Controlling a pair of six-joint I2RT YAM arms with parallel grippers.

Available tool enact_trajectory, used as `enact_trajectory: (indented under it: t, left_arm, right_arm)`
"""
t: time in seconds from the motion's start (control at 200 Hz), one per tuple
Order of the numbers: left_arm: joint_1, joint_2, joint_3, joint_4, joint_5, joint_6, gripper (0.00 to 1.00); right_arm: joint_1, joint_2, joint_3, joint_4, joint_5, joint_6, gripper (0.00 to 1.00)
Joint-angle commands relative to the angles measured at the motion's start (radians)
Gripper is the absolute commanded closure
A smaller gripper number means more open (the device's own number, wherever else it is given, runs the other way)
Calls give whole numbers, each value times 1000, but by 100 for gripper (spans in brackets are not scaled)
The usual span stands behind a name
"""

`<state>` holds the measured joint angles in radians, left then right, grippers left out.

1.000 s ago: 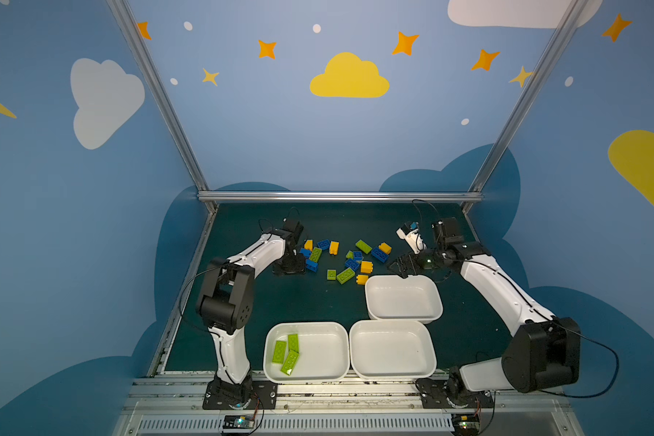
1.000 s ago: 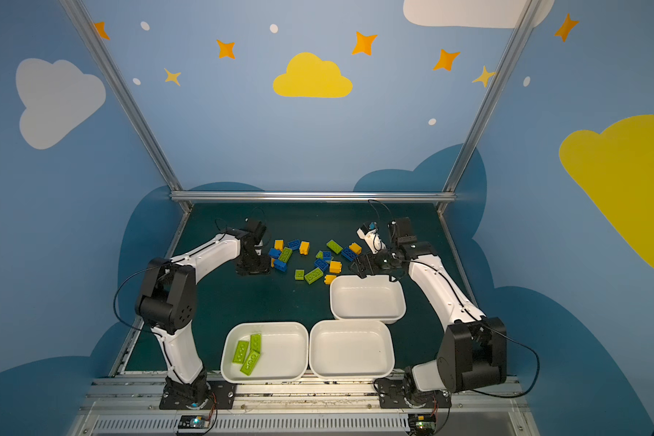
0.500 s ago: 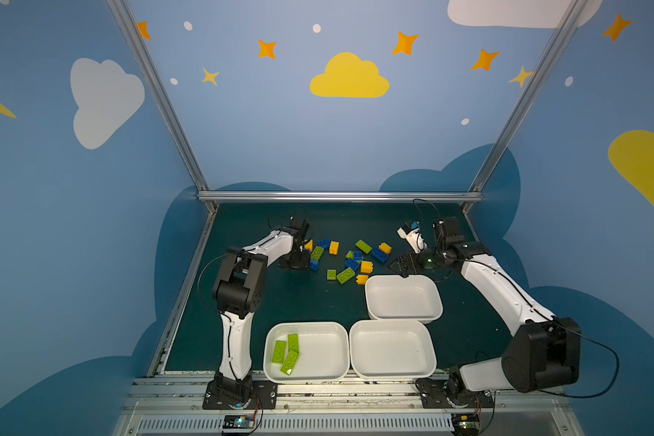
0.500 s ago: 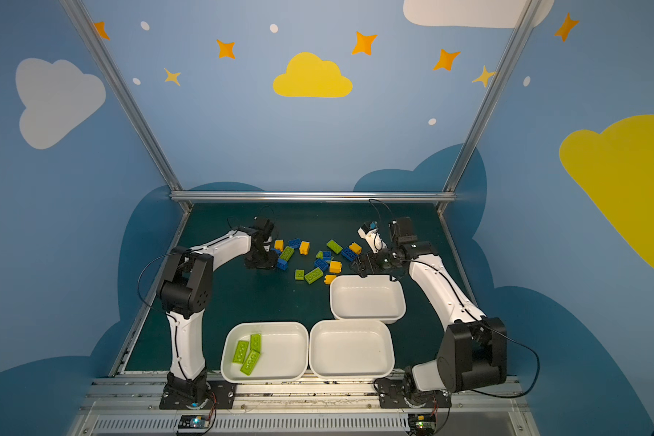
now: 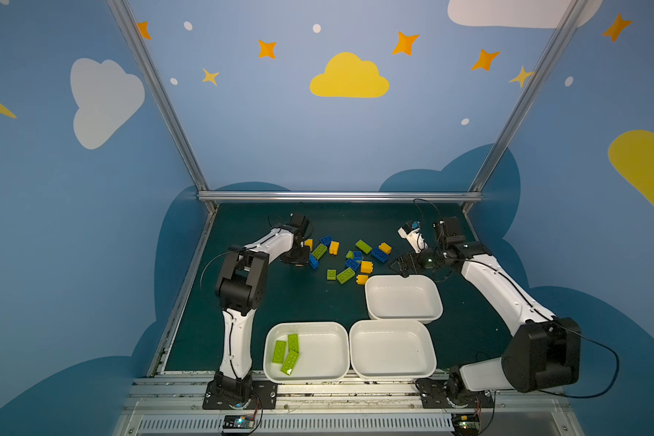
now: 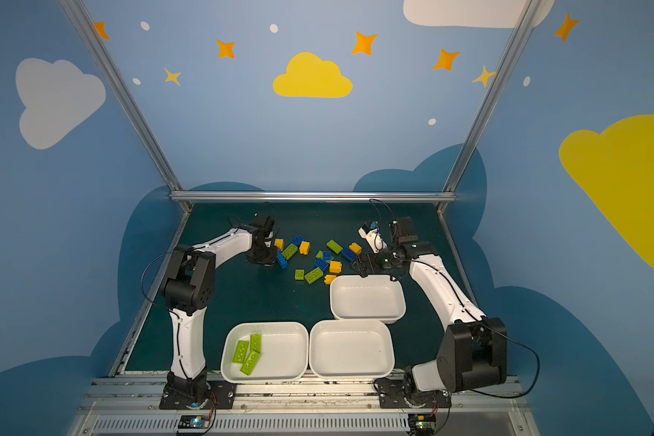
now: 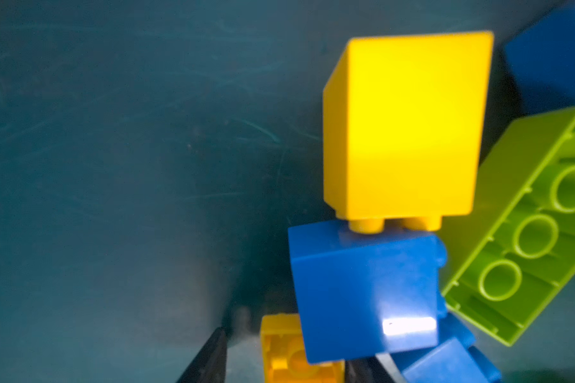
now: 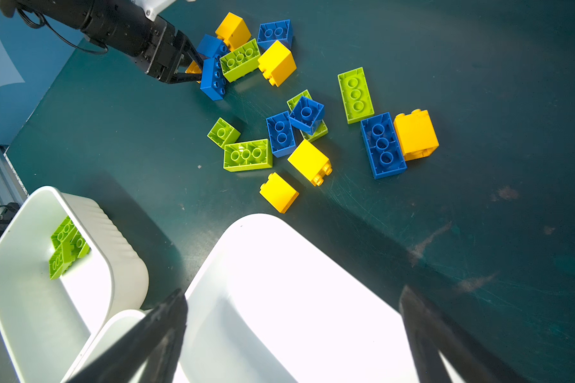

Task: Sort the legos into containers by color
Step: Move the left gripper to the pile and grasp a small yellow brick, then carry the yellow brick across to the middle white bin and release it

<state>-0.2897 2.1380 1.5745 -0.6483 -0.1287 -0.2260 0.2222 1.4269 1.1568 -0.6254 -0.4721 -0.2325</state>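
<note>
The loose legos [image 5: 352, 264] lie scattered on the dark green mat [image 5: 280, 302] in the middle of both top views, and the left gripper [image 5: 299, 260] is down at the left end of that scatter. In the left wrist view its jaws straddle a small yellow brick [image 7: 289, 351] at the bottom edge of the frame. A gap shows between one finger [image 7: 213, 354] and the brick's wall, so they are apart, not clamped. A blue brick [image 7: 365, 291] overlaps the yellow one and butts against the studs of a larger yellow block [image 7: 402, 126]. The right gripper [image 8: 292, 331] hangs wide apart and empty over the rim of the empty far tray [image 5: 403, 302]. Three green bricks [image 5: 288, 353] lie in the lower-left tray [image 5: 329, 351]; the tray beside it [image 5: 391, 351] is empty. The bricks look light, rigid and glossy, so probably slippery. The flat parallel side walls are the place to pinch, not the studs, and the blue brick may tumble on lifting.
</note>
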Motion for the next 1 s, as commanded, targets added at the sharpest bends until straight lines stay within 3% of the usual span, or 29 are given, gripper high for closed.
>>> enact_trajectory:
  t: [0.0,0.135,0.375,0.616,0.756,0.996]
  left_arm:
    - [3,23,5,-27,28,16,54]
    - [3,4,-1,-53,17,24,65]
    - [3,-97,7,-134,11,26,67]
    - [-33,-312,-87,-164,249,61,67]
    - [-121,-444,-165,-176,326,77,67]
    - [-358,-618,-315,-63,388,34,68]
  right_arm:
    - [-3,2,22,-13,-4,-1,1]
    - [-3,3,23,-10,-3,-1,1]
    - [-5,-3,15,-7,-5,4,1]
    - [-10,-6,14,-3,-41,21,1]
    - [-15,-6,15,0,-73,41,1]
    - [-35,-8,15,-2,-134,84,1]
